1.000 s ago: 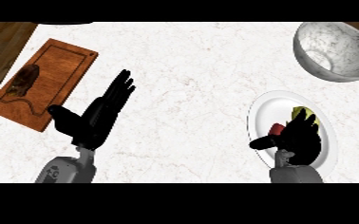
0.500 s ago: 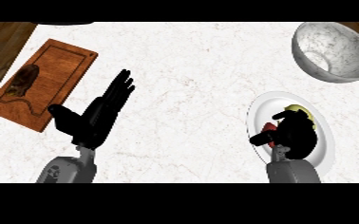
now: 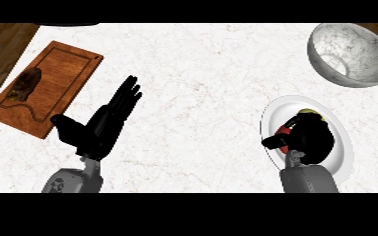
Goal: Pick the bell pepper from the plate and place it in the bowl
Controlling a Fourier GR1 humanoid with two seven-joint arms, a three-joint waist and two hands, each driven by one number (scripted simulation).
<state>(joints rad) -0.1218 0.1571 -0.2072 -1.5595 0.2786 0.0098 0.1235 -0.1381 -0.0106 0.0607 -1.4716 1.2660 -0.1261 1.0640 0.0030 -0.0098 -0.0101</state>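
1. My right hand [image 3: 310, 137] is curled over the bell pepper [image 3: 284, 130], which sits on the plate [image 3: 269, 115] at the near right; only a red sliver shows.
2. I judge the hold one-sided, so the pepper could roll out as I lift.
3. The bowl [image 3: 343, 55] lies further off to the right; swinging low could clip its rim.
4. My left hand [image 3: 103, 122] rests spread over the desk [image 3: 214, 80].

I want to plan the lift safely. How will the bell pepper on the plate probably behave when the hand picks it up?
The bell pepper shows only a red sliver under the curled right hand, so it is probably small and light. Its glossy skin may be slippery. If released on the shallow plate, it would probably roll.
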